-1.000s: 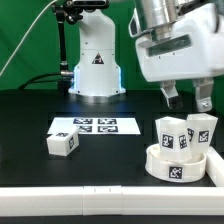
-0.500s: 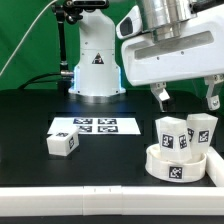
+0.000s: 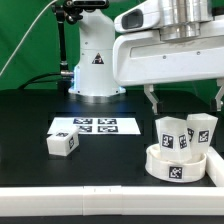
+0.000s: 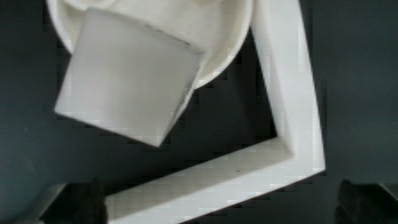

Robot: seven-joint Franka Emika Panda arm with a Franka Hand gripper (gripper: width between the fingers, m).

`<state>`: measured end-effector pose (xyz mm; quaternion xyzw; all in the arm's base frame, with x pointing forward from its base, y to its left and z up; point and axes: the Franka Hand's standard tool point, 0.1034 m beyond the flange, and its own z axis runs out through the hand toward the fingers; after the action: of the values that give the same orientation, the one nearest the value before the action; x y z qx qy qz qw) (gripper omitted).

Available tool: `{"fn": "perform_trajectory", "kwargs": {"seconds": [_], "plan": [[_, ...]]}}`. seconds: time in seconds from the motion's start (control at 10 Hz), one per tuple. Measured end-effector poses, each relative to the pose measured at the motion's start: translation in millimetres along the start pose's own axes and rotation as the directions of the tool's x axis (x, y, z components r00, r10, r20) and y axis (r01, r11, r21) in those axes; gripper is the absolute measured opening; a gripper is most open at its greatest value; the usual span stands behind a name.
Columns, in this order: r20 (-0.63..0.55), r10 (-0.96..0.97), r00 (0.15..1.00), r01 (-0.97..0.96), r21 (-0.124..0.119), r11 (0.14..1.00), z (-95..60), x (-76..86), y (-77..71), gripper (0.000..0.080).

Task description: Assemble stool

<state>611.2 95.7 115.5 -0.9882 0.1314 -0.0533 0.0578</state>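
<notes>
The white ring-shaped stool seat [image 3: 177,167] lies on the black table at the exterior view's right. Two tagged white legs [image 3: 168,135] [image 3: 201,131] stand in it. A third leg [image 3: 63,143] lies apart at the exterior view's left. My gripper [image 3: 185,100] hangs open and empty above the seat and its two legs, touching nothing. In the wrist view a leg [image 4: 128,80] lies against the seat's rim [image 4: 226,40]. My gripper [image 4: 221,205] shows there only as two dark fingertips [image 4: 75,205] set wide apart.
The marker board [image 3: 95,127] lies flat near the table's middle. A long white bar [image 3: 90,193] runs along the front edge and turns a corner beside the seat, as the wrist view [image 4: 294,120] shows. The robot base [image 3: 95,65] stands behind.
The fingers have stayed wide apart. The hand has turned in place. Seat and legs have not moved.
</notes>
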Motion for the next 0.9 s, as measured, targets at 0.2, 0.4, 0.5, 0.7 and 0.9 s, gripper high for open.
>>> {"fn": "perform_trajectory", "kwargs": {"seconds": [0.2, 0.4, 0.5, 0.7, 0.9], "plan": [[-0.012, -0.130, 0.991, 0.130, -0.003, 0.992, -0.1, 1.4, 0.8, 0.0649], [-0.012, -0.235, 0.972, 0.235, -0.006, 0.972, -0.2, 1.9, 2.1, 0.0649], [-0.019, -0.338, 0.941, 0.338, -0.010, 0.941, -0.1, 3.2, 3.7, 0.0649], [-0.042, -0.473, 0.880, 0.472, -0.027, 0.881, 4.0, 1.0, 7.3, 0.0649], [-0.031, -0.569, 0.822, 0.568, -0.034, 0.822, 7.5, -4.8, 12.3, 0.0649]]}}
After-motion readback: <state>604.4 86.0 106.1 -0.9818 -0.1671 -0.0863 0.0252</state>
